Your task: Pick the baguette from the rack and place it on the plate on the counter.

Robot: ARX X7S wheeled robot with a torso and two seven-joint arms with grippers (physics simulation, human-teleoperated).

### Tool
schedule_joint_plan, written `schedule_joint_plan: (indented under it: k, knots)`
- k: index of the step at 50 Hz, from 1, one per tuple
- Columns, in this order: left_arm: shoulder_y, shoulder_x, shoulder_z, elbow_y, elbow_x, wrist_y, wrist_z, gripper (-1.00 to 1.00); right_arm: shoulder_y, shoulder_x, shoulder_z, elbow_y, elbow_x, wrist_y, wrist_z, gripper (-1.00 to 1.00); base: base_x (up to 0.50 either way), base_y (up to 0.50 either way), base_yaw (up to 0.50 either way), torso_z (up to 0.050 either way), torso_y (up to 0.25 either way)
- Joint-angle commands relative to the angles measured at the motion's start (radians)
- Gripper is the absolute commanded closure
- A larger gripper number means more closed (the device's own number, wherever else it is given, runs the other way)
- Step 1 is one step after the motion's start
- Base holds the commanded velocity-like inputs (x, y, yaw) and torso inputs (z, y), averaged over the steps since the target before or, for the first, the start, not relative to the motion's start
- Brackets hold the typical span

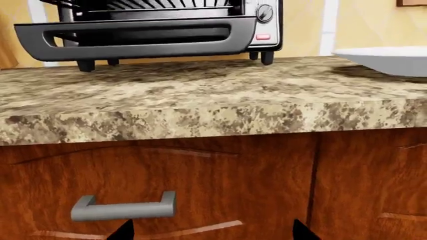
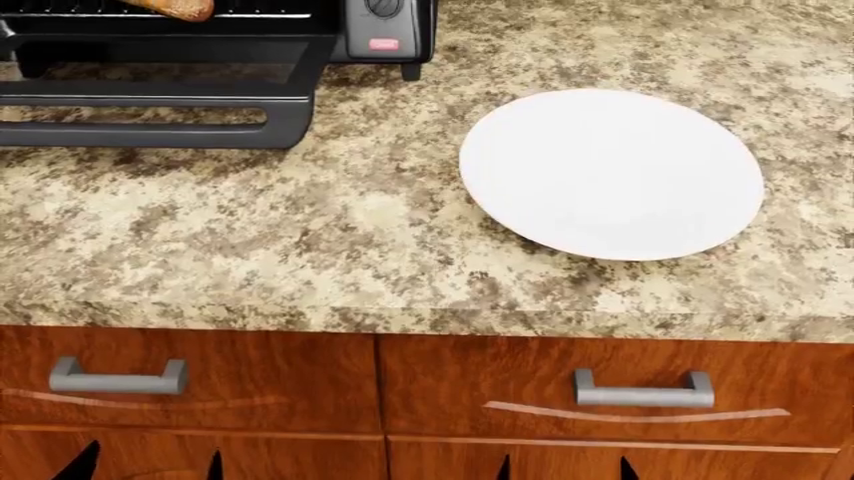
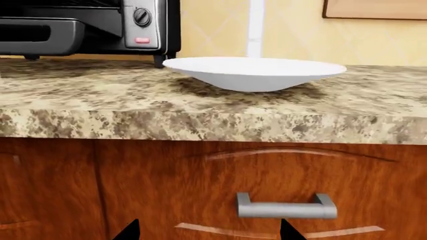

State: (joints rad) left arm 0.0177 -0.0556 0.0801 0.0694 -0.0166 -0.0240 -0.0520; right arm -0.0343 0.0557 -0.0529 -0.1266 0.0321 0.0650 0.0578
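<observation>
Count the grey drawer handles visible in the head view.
2: left drawer handle below the toaster oven, right drawer handle below the plate. More may lie out of frame.

Surface [image 2: 267,240] showing speckled beige-and-brown granite pattern. Plate [image 2: 611,172] showing plain white, unmarked. Drawers [image 2: 454,385] showing reddish-brown wood grain with grey handles [image 2: 641,390]. Toaster oven [image 1: 160,25] showing black body, silver panel, red button [image 1: 263,37]. Baguette [image 2: 171,8] showing golden-brown. Wall [image 3: 287,25] showing pale yellow.
</observation>
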Motion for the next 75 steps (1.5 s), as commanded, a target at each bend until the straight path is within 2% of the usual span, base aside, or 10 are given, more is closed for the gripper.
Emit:
schedule_joint_plan:
  k: [1, 5, 16, 25, 35, 44, 59, 64, 72, 75]
  knots:
    - [0.041, -0.043, 0.049, 0.251, 0.024, -0.124, -0.015, -1.00, -0.042, 0.034, -0.011, -0.150, 0.001, 0.083, 0.034, -1.00, 0.00, 0.00, 0.00, 0.043, 0.123]
    - [0.041, -0.058, 0.058, 0.410, 0.015, -0.239, -0.006, -1.00, -0.059, 0.048, -0.024, -0.229, -0.023, 0.131, 0.049, -1.00, 0.00, 0.00, 0.00, 0.043, 0.119]
    - [0.021, -0.098, 0.056, 0.656, -0.004, -0.461, -0.001, -1.00, -0.057, 0.081, -0.043, -0.416, -0.051, 0.296, 0.064, -1.00, 0.00, 0.00, 0.00, 0.044, 0.117]
    - [-0.064, -0.123, 0.070, 0.818, 0.007, -0.666, 0.001, -1.00, -0.020, 0.110, -0.067, -0.556, -0.079, 0.445, 0.060, -1.00, 0.00, 0.00, 0.00, 0.044, 0.117]
    - [-0.143, -0.138, 0.081, 0.920, 0.005, -0.822, 0.007, -1.00, 0.006, 0.132, -0.078, -0.639, -0.095, 0.533, 0.063, -1.00, 0.00, 0.00, 0.00, 0.044, 0.116]
    - [-0.182, -0.152, 0.084, 0.961, 0.002, -0.882, 0.005, -1.00, 0.028, 0.158, -0.101, -0.681, -0.117, 0.585, 0.064, -1.00, 0.00, 0.00, 0.00, 0.044, 0.118]
    - [-0.216, -0.176, 0.079, 0.977, -0.014, -0.905, -0.019, -1.00, 0.056, 0.162, -0.100, -0.734, -0.119, 0.645, 0.075, -1.00, 0.00, 0.49, 0.00, 0.044, 0.116]
    - [-0.231, -0.219, 0.079, 0.977, -0.081, -0.905, -0.081, -1.00, 0.058, 0.163, -0.104, -0.736, -0.117, 0.649, 0.077, -1.00, 0.00, 0.50, 0.00, 0.043, 0.115]
    - [-0.287, -0.410, 0.119, 0.977, -0.386, -0.871, -0.372, -1.00, 0.073, 0.168, -0.117, -0.761, -0.123, 0.684, 0.078, -1.00, 0.00, 0.50, 0.00, 0.044, 0.116]
    - [-0.295, -0.450, 0.133, 0.975, -0.440, -0.852, -0.431, -1.00, 0.076, 0.170, -0.117, -0.774, -0.123, 0.695, 0.078, -1.00, 0.00, 0.50, 0.00, 0.043, 0.116]
